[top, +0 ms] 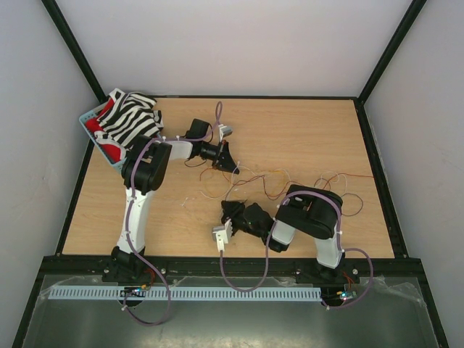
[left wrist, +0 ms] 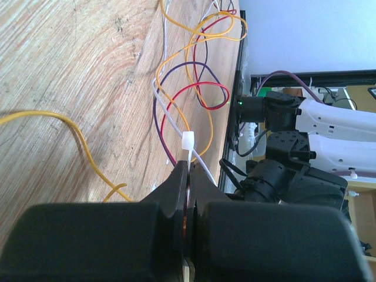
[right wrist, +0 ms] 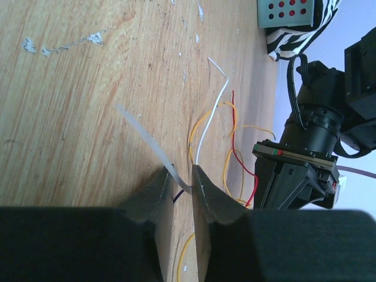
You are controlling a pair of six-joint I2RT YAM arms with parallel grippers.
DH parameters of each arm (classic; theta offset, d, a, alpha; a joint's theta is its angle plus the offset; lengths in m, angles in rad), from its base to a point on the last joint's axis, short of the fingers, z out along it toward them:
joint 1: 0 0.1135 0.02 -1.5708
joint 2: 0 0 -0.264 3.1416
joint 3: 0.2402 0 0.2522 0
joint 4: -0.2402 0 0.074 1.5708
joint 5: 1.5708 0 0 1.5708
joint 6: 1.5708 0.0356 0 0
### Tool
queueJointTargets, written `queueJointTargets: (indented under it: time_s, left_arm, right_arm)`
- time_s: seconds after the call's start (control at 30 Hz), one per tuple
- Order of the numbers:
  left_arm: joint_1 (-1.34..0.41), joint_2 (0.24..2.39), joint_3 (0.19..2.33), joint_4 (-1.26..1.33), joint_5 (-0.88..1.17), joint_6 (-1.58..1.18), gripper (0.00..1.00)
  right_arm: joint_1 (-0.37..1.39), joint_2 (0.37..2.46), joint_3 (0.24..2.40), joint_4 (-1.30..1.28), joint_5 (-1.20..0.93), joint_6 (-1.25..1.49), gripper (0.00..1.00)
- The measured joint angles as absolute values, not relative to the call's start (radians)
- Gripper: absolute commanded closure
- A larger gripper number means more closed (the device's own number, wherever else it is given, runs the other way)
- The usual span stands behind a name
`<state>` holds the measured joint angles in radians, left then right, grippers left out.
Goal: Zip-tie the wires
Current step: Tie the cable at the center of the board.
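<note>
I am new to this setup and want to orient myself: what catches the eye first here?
First, the tangle of orange, red and dark wires at the middle of the table. In the left wrist view, the left pincer is shut on the zip tie just below its white head. Also the zebra-striped cloth at the far left corner.

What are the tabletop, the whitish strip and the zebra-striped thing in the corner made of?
The tabletop looks like wood or wood-look laminate, matt, with visible grain lines. The whitish strip looks like smooth, slightly see-through plastic, thin and flexible. The zebra-striped thing looks like soft fabric, since it drapes in folds.
</note>
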<state>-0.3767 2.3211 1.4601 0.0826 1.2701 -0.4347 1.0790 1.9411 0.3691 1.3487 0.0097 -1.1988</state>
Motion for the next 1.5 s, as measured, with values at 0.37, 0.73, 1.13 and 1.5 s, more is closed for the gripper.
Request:
queueJointTargets:
  time_s: [0.37,0.73,1.13,1.5]
  left_arm:
    - [-0.379,2.321,1.46,0.072,1.271,-0.434,1.0]
    - [-0.38,2.321,1.46,0.068,1.271,-0.411,1.0]
    - [-0.379,2.278,1.459,0.062,1.255,-0.345,1.0]
    - [-0.391,2.156,1.396,0.061,1.231,-0.205,1.0]
  right_arm:
    - [1.081,1.892,0.401,1.273,-0.004,-1.045,1.0]
    - [0.979,1.734,0.534,0.935,-0.134,-0.777,1.0]
    - [0.849,1.718,0.577,0.765,-0.264,-0.447,1.0]
    - [0.701,1.693,0.617,0.731,-0.446,-0.176,1.0]
